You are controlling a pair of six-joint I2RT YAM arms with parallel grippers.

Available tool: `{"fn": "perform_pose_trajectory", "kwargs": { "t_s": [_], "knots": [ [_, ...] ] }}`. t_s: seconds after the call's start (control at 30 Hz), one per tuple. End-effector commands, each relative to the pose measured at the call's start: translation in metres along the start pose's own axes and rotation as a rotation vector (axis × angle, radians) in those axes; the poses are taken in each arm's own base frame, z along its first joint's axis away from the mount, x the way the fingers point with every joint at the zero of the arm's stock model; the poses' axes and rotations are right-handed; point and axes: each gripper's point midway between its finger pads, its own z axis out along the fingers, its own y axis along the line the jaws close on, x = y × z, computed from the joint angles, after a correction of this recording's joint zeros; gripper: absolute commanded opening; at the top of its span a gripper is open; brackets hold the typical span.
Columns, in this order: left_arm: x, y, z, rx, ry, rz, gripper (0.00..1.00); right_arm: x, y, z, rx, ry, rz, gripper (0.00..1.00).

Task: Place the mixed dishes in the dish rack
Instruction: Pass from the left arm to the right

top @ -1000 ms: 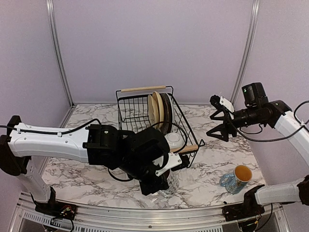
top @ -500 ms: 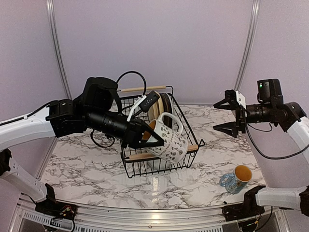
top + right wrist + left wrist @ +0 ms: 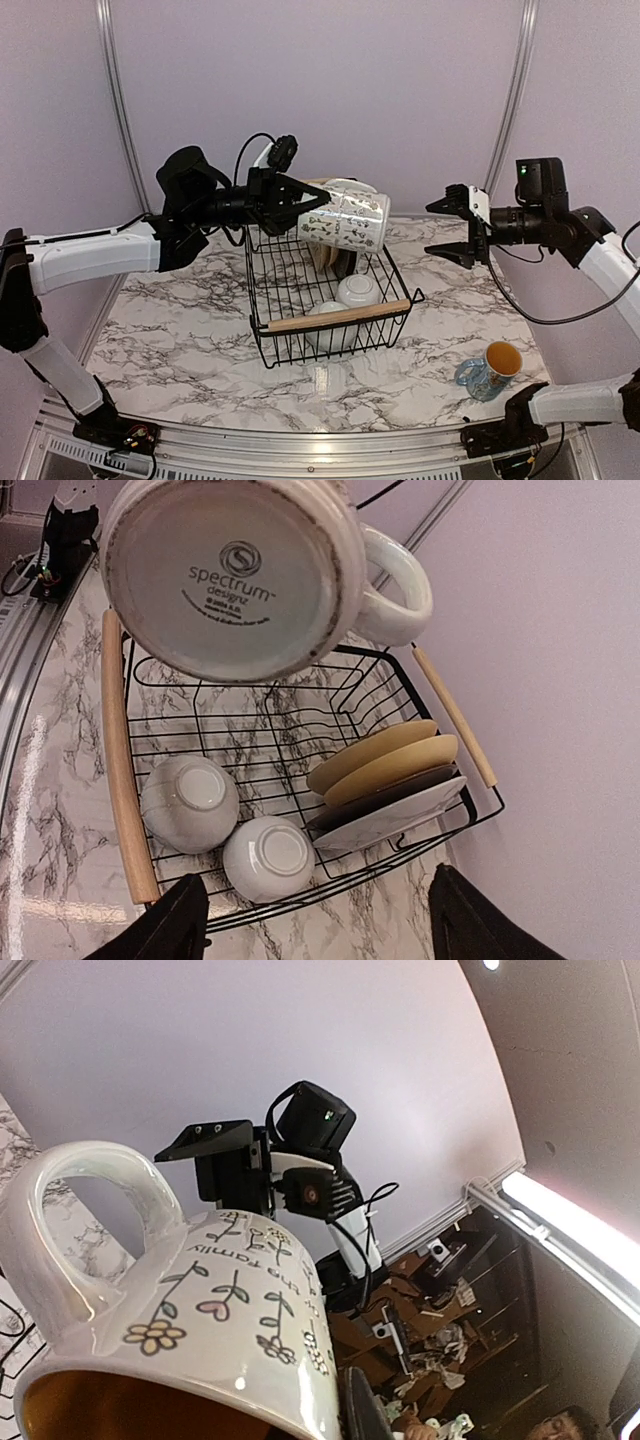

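Above the rectangular black wire dish rack (image 3: 340, 316), the left gripper (image 3: 310, 207) clenched the rim of a white flower-patterned mug with orange lining (image 3: 348, 218), tipped on its side. Right of the rack, the right gripper (image 3: 450, 228) hung with jaws spread, holding nothing; a blue patterned mug (image 3: 488, 370) stood on the marble table (image 3: 180, 330).

On white, grey-veined marble tabletop (image 3: 180, 330): rectangular black wire dish rack with two light wooden bar handles (image 3: 340, 316), set near the middle. Toward the front right corner, well apart from it: blue patterned orange-lined mug (image 3: 490, 368), standing upright.
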Motion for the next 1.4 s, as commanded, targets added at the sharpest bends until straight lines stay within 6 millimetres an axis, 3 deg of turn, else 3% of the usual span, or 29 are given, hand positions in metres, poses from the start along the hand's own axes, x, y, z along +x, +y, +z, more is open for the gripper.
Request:
{"fn": "perform_pose_trajectory", "kwargs": {
  "t_s": [0.0,0.27,0.37,0.77,1.03,1.37],
  "knots": [
    [-0.034,-0.076,-0.011,0.363,-0.044,-0.032,0.00,-0.015,-0.019,0.004,0.082,0.009,-0.128,0.74],
    [-0.049,-0.061,-0.010,0.483,-0.042,-0.184,0.00,-0.018,-0.051,0.004,0.214,0.075,-0.257,0.74],
    [-0.047,-0.067,-0.013,0.523,-0.024,-0.209,0.00,-0.022,-0.052,0.010,0.206,0.033,-0.248,0.73],
    [-0.031,-0.068,-0.023,0.582,0.055,-0.350,0.00,-0.056,-0.030,0.030,0.029,-0.145,-0.259,0.71],
    [-0.031,-0.068,-0.023,0.587,0.052,-0.354,0.00,-0.061,-0.023,0.053,0.017,-0.133,-0.317,0.68],
    [-0.032,-0.053,-0.017,0.576,0.069,-0.477,0.00,-0.099,-0.023,0.051,-0.014,-0.267,-0.305,0.38]
  ]
}}
